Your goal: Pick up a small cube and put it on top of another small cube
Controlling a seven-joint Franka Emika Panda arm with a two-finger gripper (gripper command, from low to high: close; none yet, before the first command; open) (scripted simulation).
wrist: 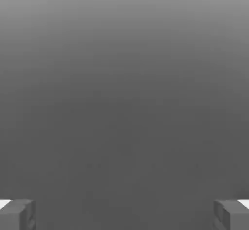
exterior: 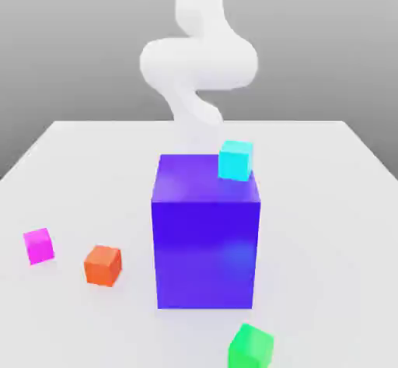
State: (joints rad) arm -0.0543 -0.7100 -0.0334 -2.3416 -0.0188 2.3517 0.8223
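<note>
Exterior view. A white table is seen against a grey backdrop. A big blue-violet block stands upright near the middle of it. A small cyan cube is set at the block's far top edge, toward the exterior view's right; whether it rests on the block or just behind it cannot be told. The white arm is seen behind the block, curling down from the top of the picture (its lower end is hidden by the block).

The small magenta-pink cube lies on the table at the exterior view's left, well apart from the block. A small orange cube is placed between the pink cube and the block, near the pink one but not touching it. A small green cube is found in front of the block, tilted, toward the exterior view's right. All three are untouched by the arm.

Hand view. The gripper is shown with its two grey fingertips spread wide, one at each side. Nothing is held between them; plain grey is seen beyond.
</note>
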